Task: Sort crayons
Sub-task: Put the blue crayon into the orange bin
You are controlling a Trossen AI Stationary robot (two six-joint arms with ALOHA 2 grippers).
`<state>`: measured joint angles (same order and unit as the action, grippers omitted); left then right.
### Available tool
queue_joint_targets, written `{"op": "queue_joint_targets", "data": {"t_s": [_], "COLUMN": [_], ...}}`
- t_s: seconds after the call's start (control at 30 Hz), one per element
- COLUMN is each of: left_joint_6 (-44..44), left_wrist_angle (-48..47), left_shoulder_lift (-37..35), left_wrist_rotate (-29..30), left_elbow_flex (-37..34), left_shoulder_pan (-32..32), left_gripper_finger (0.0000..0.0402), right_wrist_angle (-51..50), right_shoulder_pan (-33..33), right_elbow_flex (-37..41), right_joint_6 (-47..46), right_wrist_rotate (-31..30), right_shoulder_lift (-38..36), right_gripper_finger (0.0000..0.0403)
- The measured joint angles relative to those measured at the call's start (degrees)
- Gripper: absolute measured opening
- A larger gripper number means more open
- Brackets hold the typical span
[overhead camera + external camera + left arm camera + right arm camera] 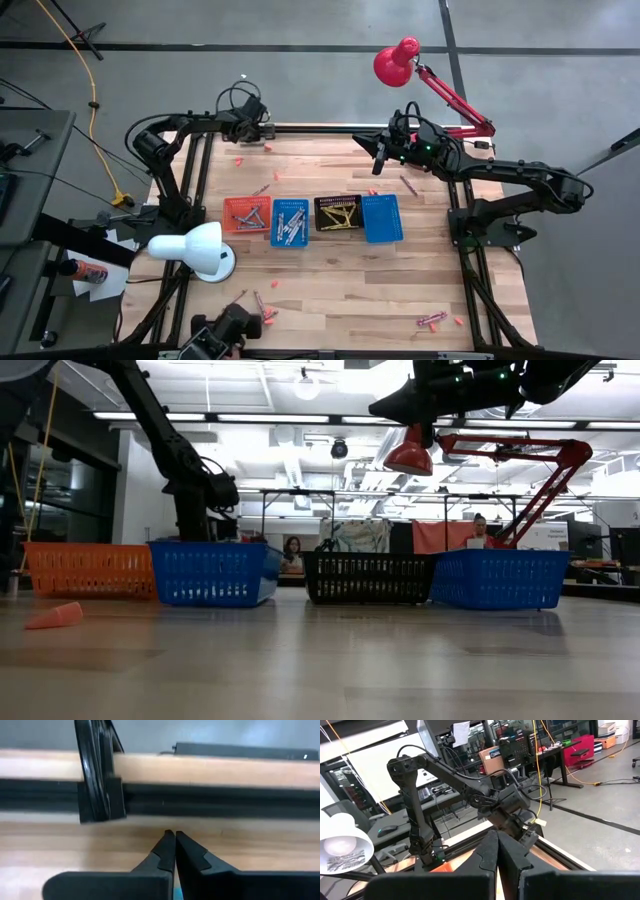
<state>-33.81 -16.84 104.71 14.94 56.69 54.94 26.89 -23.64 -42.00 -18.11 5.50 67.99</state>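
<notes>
On the wooden tabletop (340, 275), crayons (290, 224) already lie in the orange, blue and black baskets, but loose ones (432, 319) remain scattered near the edges. Both the left tool (268, 131) and right tool (378, 164) are clenched, empty, at the far edge.

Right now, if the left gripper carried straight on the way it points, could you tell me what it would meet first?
The left gripper, shut and low over the table, points down near the table's far edge. What it would first meet by that edge can't be told for sure; depth is unclear. No crayon lies in that line.
</notes>
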Motion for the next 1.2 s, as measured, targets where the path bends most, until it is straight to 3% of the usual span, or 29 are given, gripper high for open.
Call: {"op": "queue_joint_targets", "data": {"t_s": [0.37,0.63,0.93,1.2], "left_joint_6": [4.29,23.00,32.29,47.28], "left_wrist_angle": [-6.81,-12.76,-24.08,-26.83], "left_shoulder_lift": [-4.48,-12.07,-10.89,-10.43], "left_wrist_rotate": [-1.62,-10.16,-14.88,-10.13], "left_elbow_flex": [-0.18,0.04,0.57,5.98], "left_shoulder_pan": [-1.07,-1.04,-3.88,-6.25], "left_gripper_finger": [0.0000,0.0008,0.0107,0.0202], "right_wrist_angle": [-0.14,-1.19,-2.40,-2.49], "right_shoulder_pan": [0.00,0.00,0.00,0.00], "right_elbow_flex": [0.00,0.00,0.00,0.00], "right_joint_6": [0.15,0.17,0.09,-0.51], "right_wrist_rotate": [0.02,0.02,0.02,0.04], "right_shoulder_lift": [-0.02,-0.02,-0.02,-0.02], "right_gripper_finger": [0.0000,0.0000,0.0000,0.0000]}}
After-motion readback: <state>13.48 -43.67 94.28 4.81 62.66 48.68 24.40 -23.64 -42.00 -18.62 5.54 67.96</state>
